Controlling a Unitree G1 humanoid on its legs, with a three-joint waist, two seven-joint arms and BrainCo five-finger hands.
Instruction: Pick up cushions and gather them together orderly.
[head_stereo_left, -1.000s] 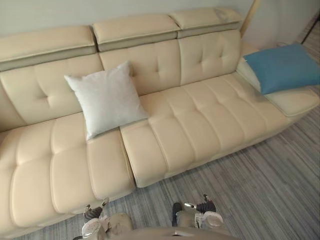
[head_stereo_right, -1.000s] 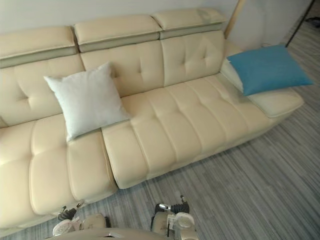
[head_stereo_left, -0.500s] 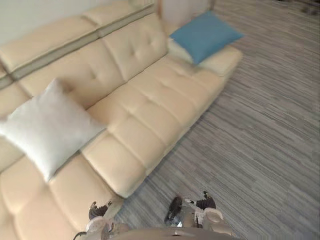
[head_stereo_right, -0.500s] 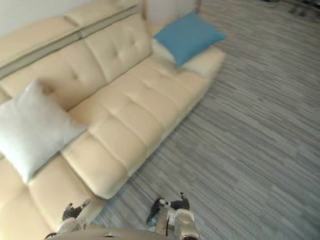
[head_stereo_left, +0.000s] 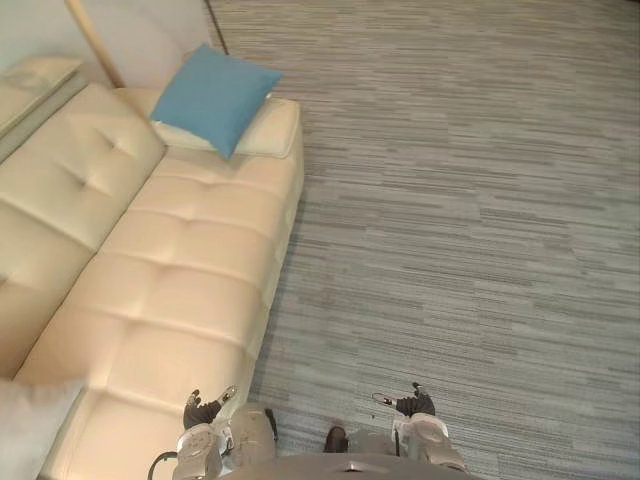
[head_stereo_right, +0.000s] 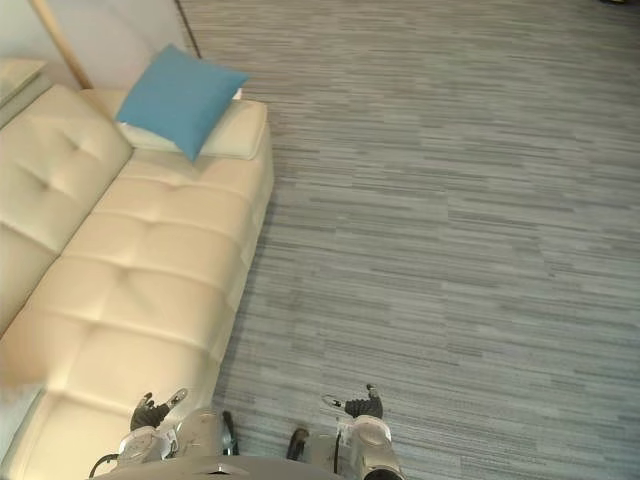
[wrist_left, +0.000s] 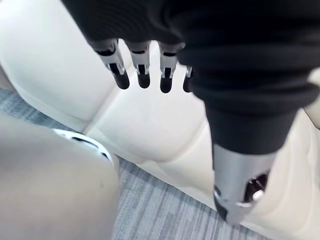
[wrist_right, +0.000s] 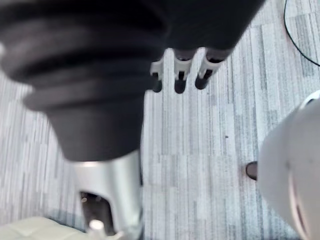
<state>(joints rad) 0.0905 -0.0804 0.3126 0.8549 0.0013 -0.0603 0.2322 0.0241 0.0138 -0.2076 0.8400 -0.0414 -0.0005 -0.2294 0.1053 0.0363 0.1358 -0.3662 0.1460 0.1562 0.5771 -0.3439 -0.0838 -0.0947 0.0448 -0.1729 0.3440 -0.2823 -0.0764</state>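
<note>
A blue cushion (head_stereo_left: 212, 97) leans on the far armrest of the cream sofa (head_stereo_left: 170, 270) at the upper left. A corner of a white cushion (head_stereo_left: 25, 425) peeks in at the lower left on the sofa seat. My left hand (head_stereo_left: 205, 412) hangs low at the bottom, beside the sofa's front edge, fingers straight and empty; in its wrist view the fingers (wrist_left: 142, 75) point over the cream seat. My right hand (head_stereo_left: 412, 405) hangs at the bottom right over the floor, fingers (wrist_right: 180, 80) relaxed, holding nothing.
Grey striped carpet (head_stereo_left: 470, 200) stretches to the right of the sofa. A wooden pole (head_stereo_left: 92, 42) and a thin dark rod (head_stereo_left: 215, 25) lean at the wall behind the blue cushion.
The camera has swung to the right: the sofa and blue cushion slid to the left of the view and the white cushion is nearly out of frame. Both hands still hang low.
</note>
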